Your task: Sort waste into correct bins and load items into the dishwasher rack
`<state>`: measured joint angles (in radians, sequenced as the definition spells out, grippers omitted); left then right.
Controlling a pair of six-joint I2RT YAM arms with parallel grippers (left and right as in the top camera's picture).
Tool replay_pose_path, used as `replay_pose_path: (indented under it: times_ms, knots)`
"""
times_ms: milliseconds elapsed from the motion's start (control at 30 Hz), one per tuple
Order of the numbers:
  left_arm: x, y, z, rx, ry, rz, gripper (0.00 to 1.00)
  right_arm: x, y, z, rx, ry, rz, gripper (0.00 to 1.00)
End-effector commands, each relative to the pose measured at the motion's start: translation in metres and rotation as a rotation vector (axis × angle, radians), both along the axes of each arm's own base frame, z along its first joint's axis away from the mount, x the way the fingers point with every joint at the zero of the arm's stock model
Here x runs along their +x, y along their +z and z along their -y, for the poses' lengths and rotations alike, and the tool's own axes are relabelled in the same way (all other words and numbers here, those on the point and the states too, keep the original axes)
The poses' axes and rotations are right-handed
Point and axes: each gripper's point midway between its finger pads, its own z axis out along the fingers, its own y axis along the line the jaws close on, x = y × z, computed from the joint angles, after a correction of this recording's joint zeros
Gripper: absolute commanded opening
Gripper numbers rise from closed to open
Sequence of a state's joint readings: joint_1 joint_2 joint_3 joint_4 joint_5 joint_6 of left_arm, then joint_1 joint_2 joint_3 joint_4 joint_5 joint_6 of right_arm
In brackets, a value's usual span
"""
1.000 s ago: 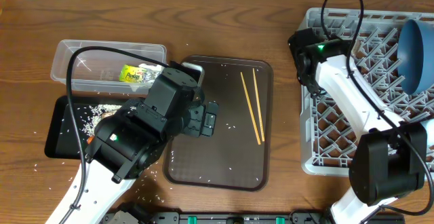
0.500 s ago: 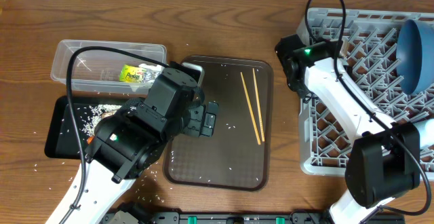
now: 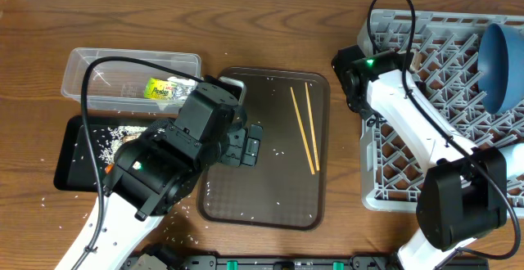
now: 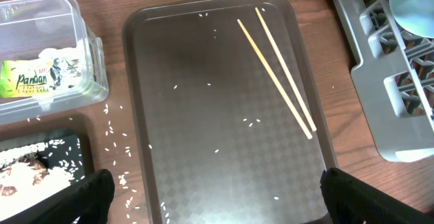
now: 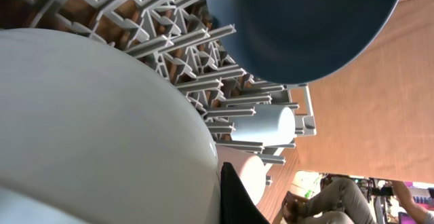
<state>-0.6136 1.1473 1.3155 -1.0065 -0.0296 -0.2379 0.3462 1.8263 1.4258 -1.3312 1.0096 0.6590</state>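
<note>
My left gripper (image 3: pixel 246 143) is open and empty, hovering over the brown serving tray; its fingers frame the left wrist view (image 4: pixel 217 200). Two wooden chopsticks (image 3: pixel 304 127) lie on that tray, ahead of it (image 4: pixel 278 75). My right gripper (image 3: pixel 358 90) is at the grey dishwasher rack's (image 3: pixel 409 164) left edge, one finger (image 5: pixel 227 187) against the white bowl (image 5: pixel 88 129), which fills its view. The blue dish (image 3: pixel 501 56), a light-blue cup (image 5: pixel 264 124) and a pinkish cup (image 5: pixel 247 173) stand in the rack. The yellow-green wrapper (image 3: pixel 166 89) lies in the clear tub (image 3: pixel 90 61).
The brown serving tray (image 3: pixel 270 188) lies mid-table, dotted with rice. The black tray (image 3: pixel 70 159) at the left holds rice, a brown scrap (image 4: pixel 20 173) and an orange bit (image 3: pixel 108 169), partly under my left arm. Rice grains are scattered on the wood beside it.
My right arm has shifted left along the rack's left edge, and the rack's near-left side has slid slightly left with it. The left arm has not moved.
</note>
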Motion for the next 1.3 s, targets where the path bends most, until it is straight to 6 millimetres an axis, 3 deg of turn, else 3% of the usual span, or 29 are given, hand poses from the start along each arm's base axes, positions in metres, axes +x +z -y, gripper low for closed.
replay_pose_path:
  times_ms: [0, 367, 500, 733, 1267]
  knots:
    - [0.001, 0.004, -0.001, 0.005, -0.001, 0.013, 0.98, -0.001, -0.011, -0.001, 0.020, -0.020, -0.020, 0.01]
    - [0.001, 0.004, -0.001, 0.005, -0.001, 0.013, 0.98, 0.012, 0.028, 0.031, 0.008, -0.111, 0.070, 0.01]
    - [0.001, 0.004, -0.001, 0.005, -0.001, 0.012, 0.98, 0.014, 0.034, 0.046, 0.032, -0.169, 0.107, 0.01]
    - [0.001, 0.004, -0.001, 0.005, -0.001, 0.013, 0.98, 0.008, 0.020, 0.057, 0.070, -0.237, 0.099, 0.01]
    - [0.000, 0.003, -0.002, 0.009, -0.001, 0.007, 0.98, 0.003, -0.022, 0.046, 0.049, -0.244, -0.073, 0.01]
